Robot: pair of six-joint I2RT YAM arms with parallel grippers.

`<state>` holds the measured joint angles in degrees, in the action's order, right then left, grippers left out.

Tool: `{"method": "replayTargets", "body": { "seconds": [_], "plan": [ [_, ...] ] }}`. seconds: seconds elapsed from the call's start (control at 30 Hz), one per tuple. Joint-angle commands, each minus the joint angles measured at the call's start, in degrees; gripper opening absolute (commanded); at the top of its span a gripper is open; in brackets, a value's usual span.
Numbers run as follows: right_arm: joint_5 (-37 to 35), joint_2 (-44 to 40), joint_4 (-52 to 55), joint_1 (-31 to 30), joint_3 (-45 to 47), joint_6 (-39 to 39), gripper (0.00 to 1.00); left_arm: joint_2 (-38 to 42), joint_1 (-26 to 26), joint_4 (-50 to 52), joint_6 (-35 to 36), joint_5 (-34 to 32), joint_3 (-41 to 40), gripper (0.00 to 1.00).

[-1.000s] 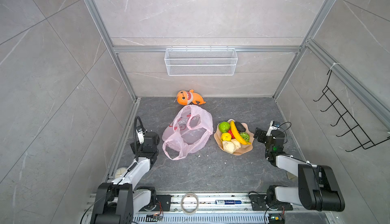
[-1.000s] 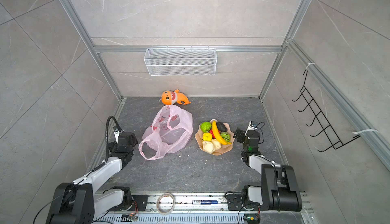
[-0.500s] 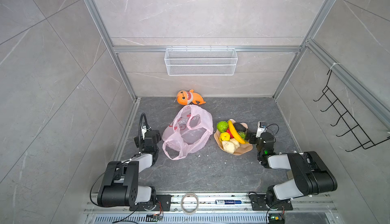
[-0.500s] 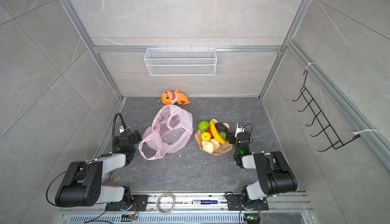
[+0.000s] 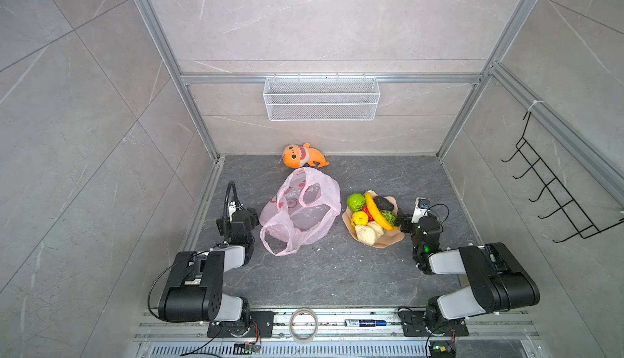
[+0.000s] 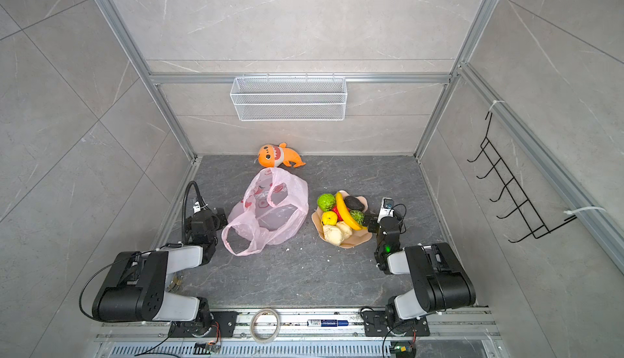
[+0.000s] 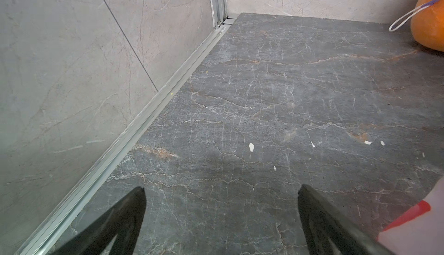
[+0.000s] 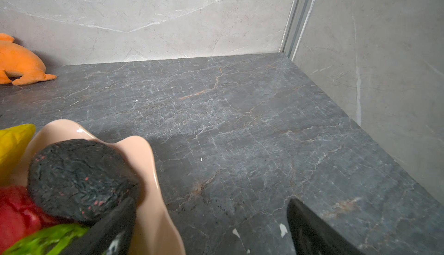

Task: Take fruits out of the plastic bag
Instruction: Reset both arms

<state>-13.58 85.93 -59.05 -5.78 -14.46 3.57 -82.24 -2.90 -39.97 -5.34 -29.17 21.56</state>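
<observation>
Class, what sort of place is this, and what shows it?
Likely a robot test cell: left arm and right arm on a rail, tiled walls in a metal frame.

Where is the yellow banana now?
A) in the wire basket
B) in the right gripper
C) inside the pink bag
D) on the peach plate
D: the banana lies across the peach plate, outside the plastic bag.

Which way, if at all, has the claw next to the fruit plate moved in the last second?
Yes. The right gripper has slid sideways toward the plate, which stayed put; its open jaws now reach the plate's rim beside the avocado.
</observation>
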Motion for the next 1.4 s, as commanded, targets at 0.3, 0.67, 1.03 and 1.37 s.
{"method": "replayTargets", "body": {
  "seconds": [0.3,0.67,1.03,1.37],
  "plan": [
    [-0.48,0.11,-1.32,-0.28,-0.20,-0.28,1.00,-3.28,0.28,3.87,2.58,3.93,6.45,1.00],
    [-0.21,0.38,4.56,-0.28,-3.44,-0.46,0.99,-5.55,0.30,10.85,2.97,4.15,11.28,1.00],
    [-0.48,0.29,5.00,-0.28,-3.73,-0.36,0.99,-16.26,0.26,31.33,3.67,5.44,28.14,0.90],
    [-0.39,0.29,5.08,-0.28,-3.73,-0.37,0.99,-0.33,0.52,-10.26,4.16,8.68,-2.88,1.00]
  ]
}}
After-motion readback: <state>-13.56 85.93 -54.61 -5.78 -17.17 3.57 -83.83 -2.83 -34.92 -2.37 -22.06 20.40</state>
